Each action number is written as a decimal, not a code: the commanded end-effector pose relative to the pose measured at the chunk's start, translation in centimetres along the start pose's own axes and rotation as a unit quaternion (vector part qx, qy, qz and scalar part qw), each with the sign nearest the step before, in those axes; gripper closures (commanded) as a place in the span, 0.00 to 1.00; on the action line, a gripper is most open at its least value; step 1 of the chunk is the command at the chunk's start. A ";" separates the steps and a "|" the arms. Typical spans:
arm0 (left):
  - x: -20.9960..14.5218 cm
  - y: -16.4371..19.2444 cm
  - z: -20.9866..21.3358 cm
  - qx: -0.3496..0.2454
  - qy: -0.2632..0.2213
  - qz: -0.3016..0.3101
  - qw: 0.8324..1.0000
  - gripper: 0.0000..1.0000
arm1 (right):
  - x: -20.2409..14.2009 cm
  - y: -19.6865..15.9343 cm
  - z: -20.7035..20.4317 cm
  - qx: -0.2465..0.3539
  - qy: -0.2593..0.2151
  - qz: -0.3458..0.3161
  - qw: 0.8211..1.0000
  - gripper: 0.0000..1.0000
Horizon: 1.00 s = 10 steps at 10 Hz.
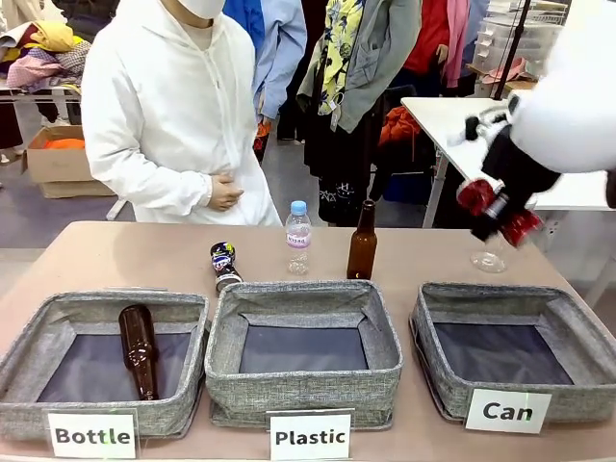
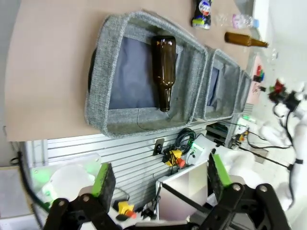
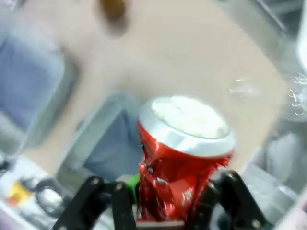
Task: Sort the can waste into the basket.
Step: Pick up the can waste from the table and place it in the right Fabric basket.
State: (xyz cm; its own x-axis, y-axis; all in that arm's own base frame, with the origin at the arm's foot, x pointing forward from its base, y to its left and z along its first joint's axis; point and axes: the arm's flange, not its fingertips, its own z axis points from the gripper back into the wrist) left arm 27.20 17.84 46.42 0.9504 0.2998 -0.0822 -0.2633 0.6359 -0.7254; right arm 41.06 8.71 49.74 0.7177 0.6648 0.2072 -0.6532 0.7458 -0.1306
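A crushed red can point(image 1: 478, 196) hangs in the air at the right of the table, with my right gripper point(image 1: 497, 210) shut on it, above and behind the grey basket point(image 1: 500, 299) labelled "Can". The right wrist view shows the red can point(image 3: 182, 158) close up between my right gripper point(image 3: 168, 199) fingers, over a blurred grey basket. A dark printed can point(image 1: 223, 262) lies on the table behind the middle basket and appears again as the dark can point(image 2: 202, 12). My left gripper point(image 2: 160, 175) stands open off the table's edge, holding nothing.
The "Bottle" basket point(image 1: 96, 416) holds a brown bottle point(image 1: 140, 348). The "Plastic" basket point(image 1: 303, 387) sits in the middle. A clear plastic bottle point(image 1: 298, 236), an upright brown bottle point(image 1: 362, 243) and a glass point(image 1: 488, 258) stand behind. A person in white point(image 1: 164, 125) stands at the far side.
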 end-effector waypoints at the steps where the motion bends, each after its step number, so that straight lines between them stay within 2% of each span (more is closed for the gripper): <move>1: 0.0 -0.1 0.3 -0.003 0.003 0.007 1.000 0.00 | -5.1 -1.1 -0.4 0.100 0.041 0.193 0.975 1.00; 3: 0.0 -0.1 0.3 -0.003 0.003 0.007 1.000 0.00 | -8.1 -2.2 -0.9 0.145 0.041 0.236 0.960 1.00; 5: 0.0 -0.1 0.3 -0.003 0.003 0.007 1.000 0.00 | -8.9 -3.3 -1.2 0.182 0.033 0.244 0.952 1.00; 7: 0.0 -0.1 0.3 -0.003 0.003 0.007 1.000 0.00 | -8.8 -3.7 -1.4 0.191 0.021 0.247 0.950 1.00; 8: 0.0 -0.1 0.3 -0.003 0.003 0.007 1.000 0.00 | -8.6 -3.7 -1.7 0.188 0.020 0.250 0.950 0.46; 9: 0.0 -0.1 0.3 -0.003 0.003 0.007 1.000 0.00 | -8.4 -3.7 -1.9 0.184 0.022 0.249 0.951 0.42; 10: 0.0 -0.1 0.3 -0.003 0.003 0.007 1.000 0.00 | -8.4 -3.6 -2.0 0.185 0.024 0.251 0.950 0.00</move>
State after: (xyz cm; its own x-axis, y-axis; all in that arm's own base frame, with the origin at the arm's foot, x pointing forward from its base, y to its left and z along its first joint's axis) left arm 27.22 17.82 46.41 0.9506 0.2992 -0.0827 -0.2633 0.6357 -0.7256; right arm 37.42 0.63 46.38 0.3176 0.9375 0.1420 -0.9425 0.2957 0.1559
